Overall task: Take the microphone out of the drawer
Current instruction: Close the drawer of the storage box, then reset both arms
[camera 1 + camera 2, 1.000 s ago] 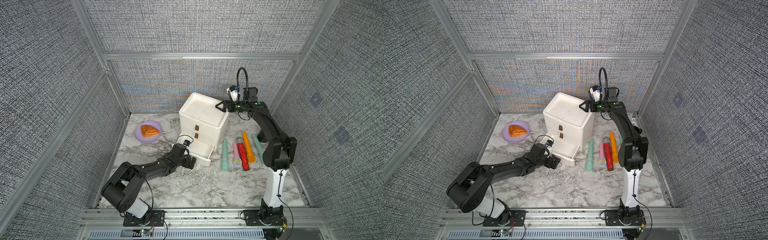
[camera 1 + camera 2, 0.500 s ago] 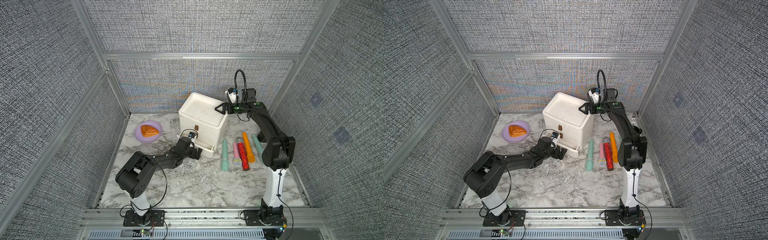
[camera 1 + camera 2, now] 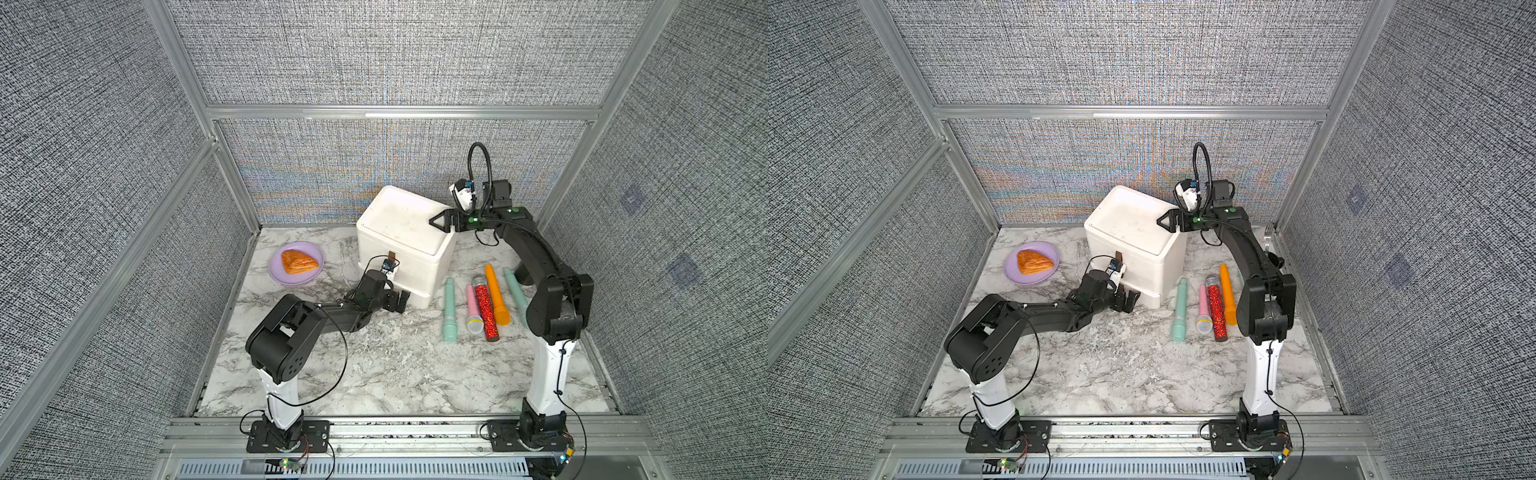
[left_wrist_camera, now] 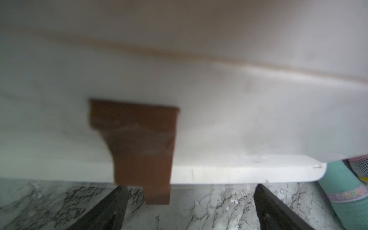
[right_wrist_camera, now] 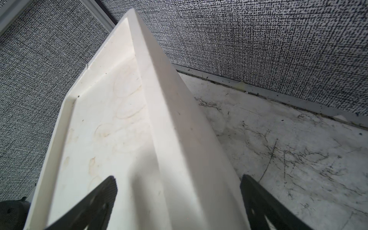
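Drawer tab (image 4: 137,139) large at left wrist, purple plate (image 3: 292,279) only in top views

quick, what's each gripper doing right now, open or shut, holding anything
Left gripper: open, empty, low in front of the drawer unit.
Right gripper: open, empty, jaws astride the drawer unit's top edge.

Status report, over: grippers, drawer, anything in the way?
Left gripper open, empty, at bottom drawer front. Right gripper open at cabinet top edge. Drawer nearly shut, inside hidden. Microphones lie on table beside cabinet; nothing seen blocking.
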Robot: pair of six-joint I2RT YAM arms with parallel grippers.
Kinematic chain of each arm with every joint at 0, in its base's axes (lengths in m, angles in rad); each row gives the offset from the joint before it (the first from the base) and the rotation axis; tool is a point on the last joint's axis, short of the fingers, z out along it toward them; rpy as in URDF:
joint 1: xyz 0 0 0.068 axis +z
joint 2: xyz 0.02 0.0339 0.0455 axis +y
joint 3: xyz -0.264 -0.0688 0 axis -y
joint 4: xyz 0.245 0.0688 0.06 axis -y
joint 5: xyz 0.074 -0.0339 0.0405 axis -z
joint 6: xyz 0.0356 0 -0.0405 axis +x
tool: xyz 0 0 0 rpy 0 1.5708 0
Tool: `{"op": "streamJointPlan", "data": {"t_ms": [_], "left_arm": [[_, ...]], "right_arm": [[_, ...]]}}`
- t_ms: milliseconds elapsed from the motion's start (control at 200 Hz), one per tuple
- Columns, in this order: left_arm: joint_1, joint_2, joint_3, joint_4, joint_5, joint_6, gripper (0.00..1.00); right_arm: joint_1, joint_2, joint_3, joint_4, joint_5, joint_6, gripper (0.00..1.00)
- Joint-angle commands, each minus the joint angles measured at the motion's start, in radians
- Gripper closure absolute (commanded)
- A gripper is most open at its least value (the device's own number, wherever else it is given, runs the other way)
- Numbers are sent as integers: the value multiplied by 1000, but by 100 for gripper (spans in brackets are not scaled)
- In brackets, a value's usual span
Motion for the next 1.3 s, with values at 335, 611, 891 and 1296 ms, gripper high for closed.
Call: {"op": "streamJointPlan", "data": {"t_ms": [335, 611, 891, 1296], "left_arm": [[-1, -44, -27, 69, -1, -5, 0], [-1, -232, -163, -8, -10, -3, 0], [-1, -477, -204, -197, -52, 28, 0], [5, -675, 38, -703, -270, 8, 0]], "right_arm": [[-1, -4, 13, -23, -44, 5, 2], [-47, -46, 16, 17, -76, 42, 2], [-87, -96, 29, 37, -98, 66, 2], [-157, -367, -280, 202, 153, 85, 2]]}}
